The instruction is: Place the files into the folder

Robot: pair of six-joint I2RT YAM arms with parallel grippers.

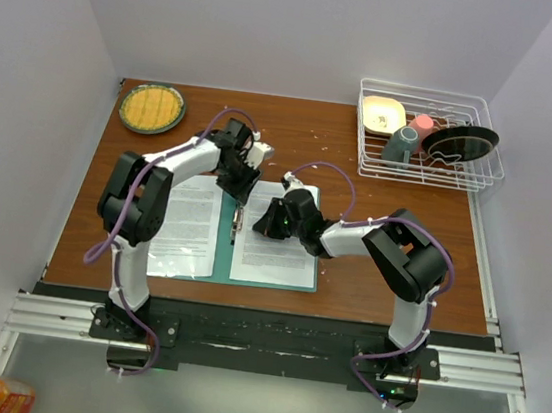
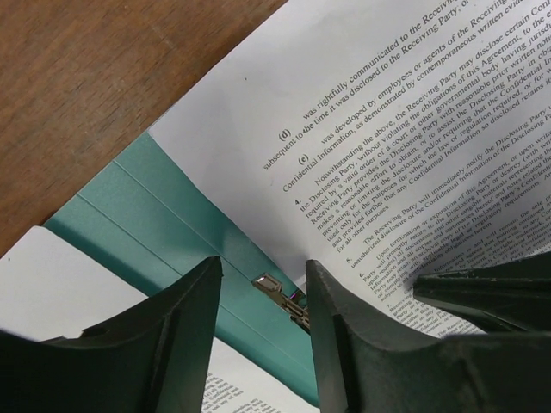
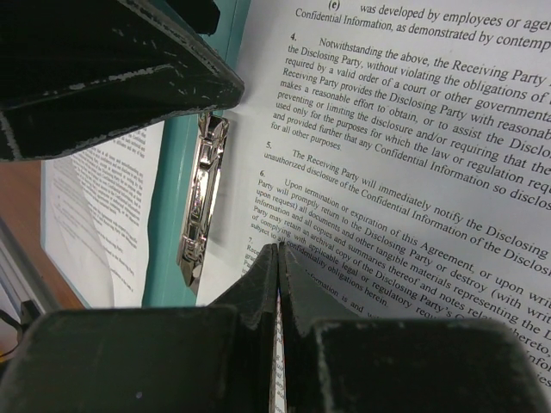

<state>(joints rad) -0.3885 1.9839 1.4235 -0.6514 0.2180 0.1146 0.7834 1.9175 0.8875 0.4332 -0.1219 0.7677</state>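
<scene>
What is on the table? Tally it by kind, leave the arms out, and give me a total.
Paper sheets in view: 2
Teal folder: 1
Round woven plate: 1
Wire rack: 1
Cups in the rack: 2
Plates in the rack: 2
Total: 9

The right-hand sheet of the files (image 3: 413,146) carries black legal print. Clause (e) begins "was developed by employees or agents". Clause 4 begins "Notwithstanding the above, the Receiving Party may disclose". Clause 5 reads "The Receiving Party will immediately notify the Disclosing". Clause 6 opens "Upon termination or expiration of this Agreement". "Confidential Information" recurs. Print on the left-hand sheet (image 3: 95,215) is too small to read.
</scene>
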